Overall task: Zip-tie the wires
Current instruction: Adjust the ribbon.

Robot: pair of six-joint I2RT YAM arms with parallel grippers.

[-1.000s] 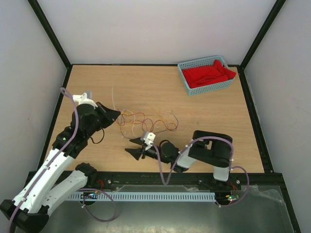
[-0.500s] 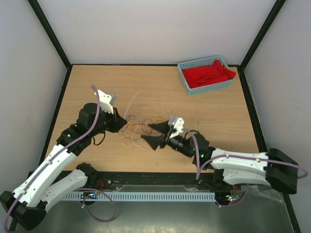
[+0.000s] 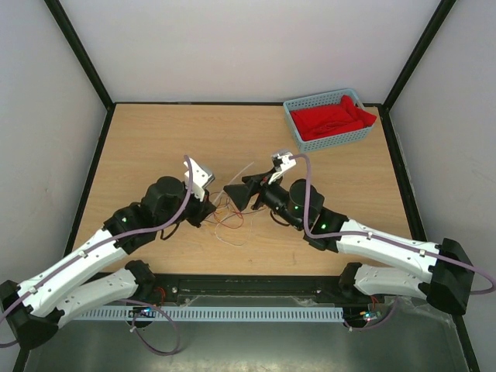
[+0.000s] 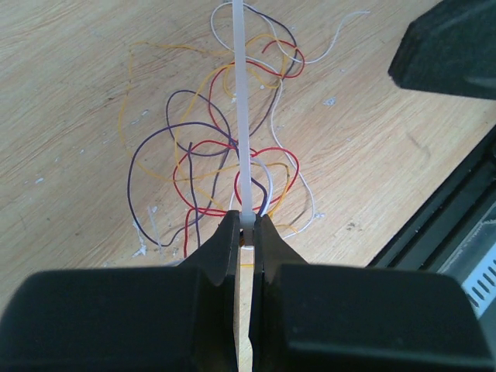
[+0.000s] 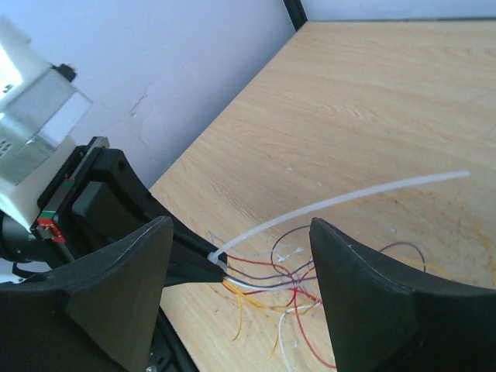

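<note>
Red wires (image 4: 217, 147) just beyond left hand (image 4: 246, 221)

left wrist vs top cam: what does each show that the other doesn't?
Left wrist only: a close view of the left gripper shut on the zip tie's end, with the tie running straight out over the wires. Top only: the basket holding red cloth, both arms whole, and the right gripper open at the wires. Both: wires, tie, wooden table.

pale wooden table (image 3: 155, 139) enclosed by plain white walls (image 3: 256, 46) and black frame posts (image 3: 79, 50).
</note>
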